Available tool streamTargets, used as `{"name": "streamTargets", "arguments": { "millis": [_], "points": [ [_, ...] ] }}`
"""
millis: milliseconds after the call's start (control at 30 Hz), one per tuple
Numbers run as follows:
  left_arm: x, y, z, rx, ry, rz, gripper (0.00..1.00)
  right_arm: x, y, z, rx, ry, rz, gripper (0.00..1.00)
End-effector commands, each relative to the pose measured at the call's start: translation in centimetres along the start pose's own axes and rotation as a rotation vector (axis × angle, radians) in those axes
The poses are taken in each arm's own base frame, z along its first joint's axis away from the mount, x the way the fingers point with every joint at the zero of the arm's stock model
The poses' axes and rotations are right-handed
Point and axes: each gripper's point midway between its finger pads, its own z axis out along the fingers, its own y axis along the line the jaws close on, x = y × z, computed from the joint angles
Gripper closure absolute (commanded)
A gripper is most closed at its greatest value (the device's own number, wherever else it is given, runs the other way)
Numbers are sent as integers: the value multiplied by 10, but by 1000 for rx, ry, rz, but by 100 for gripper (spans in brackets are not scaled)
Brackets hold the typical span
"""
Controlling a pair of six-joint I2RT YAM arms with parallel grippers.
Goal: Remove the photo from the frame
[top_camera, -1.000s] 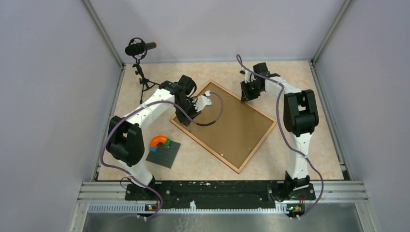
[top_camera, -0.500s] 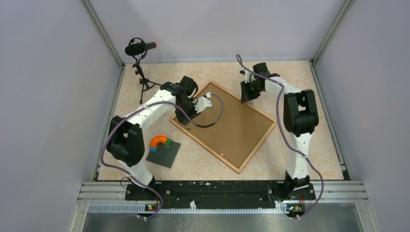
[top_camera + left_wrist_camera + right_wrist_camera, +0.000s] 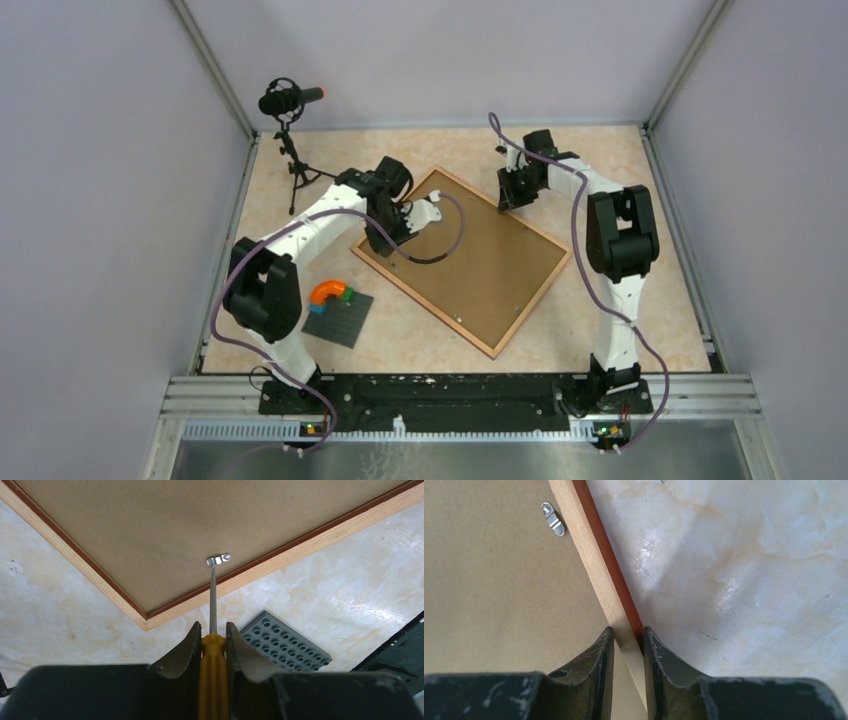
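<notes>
The frame (image 3: 470, 258) lies face down, its brown fibreboard back up, in the middle of the table. The photo is hidden inside it. My left gripper (image 3: 213, 627) is shut on a yellow-handled screwdriver (image 3: 213, 675); its grey shaft reaches a small metal clip (image 3: 219, 559) on the back near the frame's left corner. My right gripper (image 3: 628, 632) is shut on the frame's wooden border (image 3: 596, 565) at its far edge, one finger on the back, one outside. Another clip (image 3: 553, 518) shows near that border.
A grey studded baseplate (image 3: 338, 319) with an orange and green arch piece (image 3: 330, 293) lies left of the frame; the baseplate also shows in the left wrist view (image 3: 286, 646). A microphone on a small tripod (image 3: 290, 110) stands at the far left corner.
My left gripper has barely moved at the frame's left corner with the screwdriver. The right arm and the frame have not moved.
</notes>
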Motion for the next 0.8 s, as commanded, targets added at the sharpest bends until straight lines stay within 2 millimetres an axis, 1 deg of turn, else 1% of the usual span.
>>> {"name": "streamTargets", "arguments": {
  "millis": [0, 100, 267, 367, 500, 667, 767],
  "points": [
    [-9, -2, -6, 12, -23, 28, 100, 49, 7, 2, 6, 166, 56, 100],
    [-7, -6, -4, 26, -16, 27, 100, 49, 7, 2, 5, 165, 56, 100],
    [-11, -7, 2, 26, -24, 9, 100, 48, 7, 2, 4, 163, 57, 100],
    [-18, -7, 6, 15, -31, -1, 100, 48, 7, 2, 4, 164, 59, 100],
    [-29, -11, 9, 16, -47, 2, 100, 49, 7, 2, 4, 164, 59, 100],
    [-43, -19, 8, 29, -83, 14, 100, 48, 8, 2, 3, 163, 59, 100],
    [-49, -20, 1, 27, -101, 22, 100, 48, 7, 1, 4, 164, 58, 100]
  ]
}}
